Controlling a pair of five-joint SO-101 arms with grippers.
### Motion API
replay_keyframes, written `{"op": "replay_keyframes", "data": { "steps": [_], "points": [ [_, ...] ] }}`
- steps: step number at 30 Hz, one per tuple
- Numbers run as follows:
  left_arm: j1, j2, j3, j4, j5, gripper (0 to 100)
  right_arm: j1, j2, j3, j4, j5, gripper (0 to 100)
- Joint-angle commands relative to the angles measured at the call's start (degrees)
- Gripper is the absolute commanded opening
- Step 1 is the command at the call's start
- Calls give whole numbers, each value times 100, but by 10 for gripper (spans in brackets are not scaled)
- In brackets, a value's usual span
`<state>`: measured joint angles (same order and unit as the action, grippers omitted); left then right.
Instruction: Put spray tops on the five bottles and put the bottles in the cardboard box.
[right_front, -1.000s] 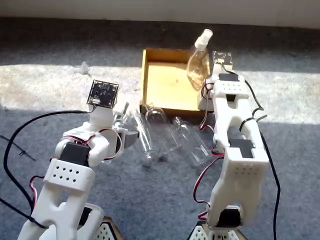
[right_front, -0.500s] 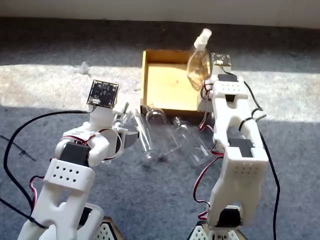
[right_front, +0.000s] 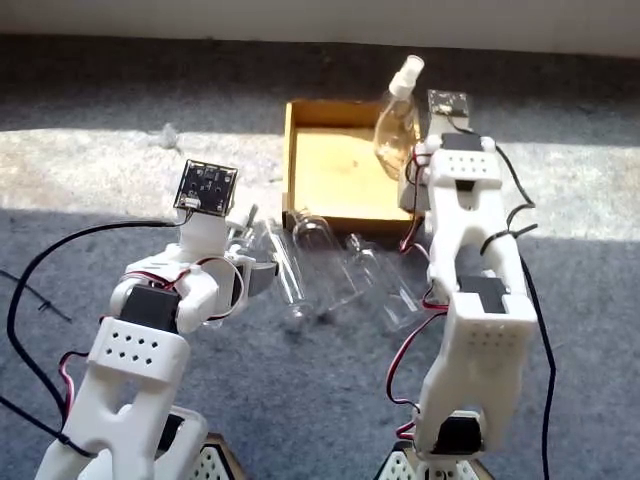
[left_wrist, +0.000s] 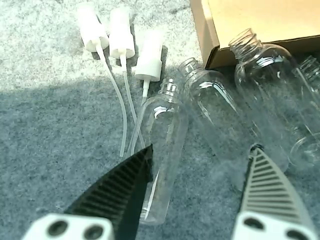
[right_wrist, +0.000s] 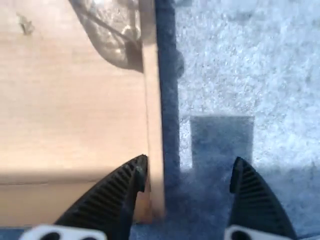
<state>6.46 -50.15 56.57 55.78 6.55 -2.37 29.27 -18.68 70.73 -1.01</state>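
Note:
The cardboard box (right_front: 300, 135) lies open at the far middle of the carpet. A clear bottle with a white spray top (right_front: 397, 125) stands tilted inside it, against the right wall. My right gripper (right_wrist: 190, 172) is open and straddles that wall (right_wrist: 151, 125), with the bottle's base (right_wrist: 107, 30) just ahead of it. My left gripper (left_wrist: 197, 165) is open low over several capless clear bottles (left_wrist: 162, 130) lying on the carpet in front of the box (left_wrist: 250, 20). Three white spray tops (left_wrist: 121, 35) with long tubes lie beside them.
Grey carpet covers the floor, sunlit near the box. The capless bottles (right_front: 325, 260) lie between the two arms, close to the box's near wall. A black cable (right_front: 40, 270) runs along the left side. A small clear scrap (right_front: 165, 135) lies far left.
The right arm has shifted slightly farther and to the right along the box's right wall. The capped bottle has kept its place in the box. The left arm has not moved.

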Motion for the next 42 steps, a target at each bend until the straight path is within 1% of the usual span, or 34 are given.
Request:
{"op": "replay_keyframes", "data": {
  "steps": [1,4,9,13,14,16,19,22,26,28,32,34,36,39,42],
  "points": [
    [-48,-57,-48,-105,-53,281,-101,-374,-1174,629,-246,245],
    [-48,-57,-48,-105,-53,281,-145,-356,-1965,1024,-440,245],
    [-48,-57,-48,-105,-53,281,-101,-374,-2870,1789,-1073,244],
    [-48,-57,-48,-105,-53,281,295,-374,-3407,2862,-1547,244],
    [-40,-57,-48,-105,-53,281,435,-374,-3486,3046,-1574,244],
    [-31,-48,-48,-105,-53,281,716,-391,-3574,3037,-1574,243],
    [-48,-48,-48,-105,-53,281,954,-374,-3459,3037,-1213,243],
    [-48,-48,-48,-105,-53,281,866,-523,-2985,3037,-730,243],
    [-66,-57,-48,-105,-53,281,233,-1262,-2123,3037,-44,243],
    [-92,-75,-48,-105,-53,281,-233,-1833,-1499,3029,220,243],
    [-268,-84,-84,-105,-53,281,-1455,-2958,163,2888,1134,243],
    [-277,-84,-84,-105,-53,281,-2026,-3354,1077,2563,1530,243],
    [-277,-84,-84,-105,-53,281,-2413,-3600,1912,2070,1758,243],
    [-268,-84,-66,-105,-53,281,-2448,-3653,2941,1209,1767,243],
    [-259,-84,-66,-105,-53,281,-2360,-3574,3609,523,1758,243]
  ]
}}
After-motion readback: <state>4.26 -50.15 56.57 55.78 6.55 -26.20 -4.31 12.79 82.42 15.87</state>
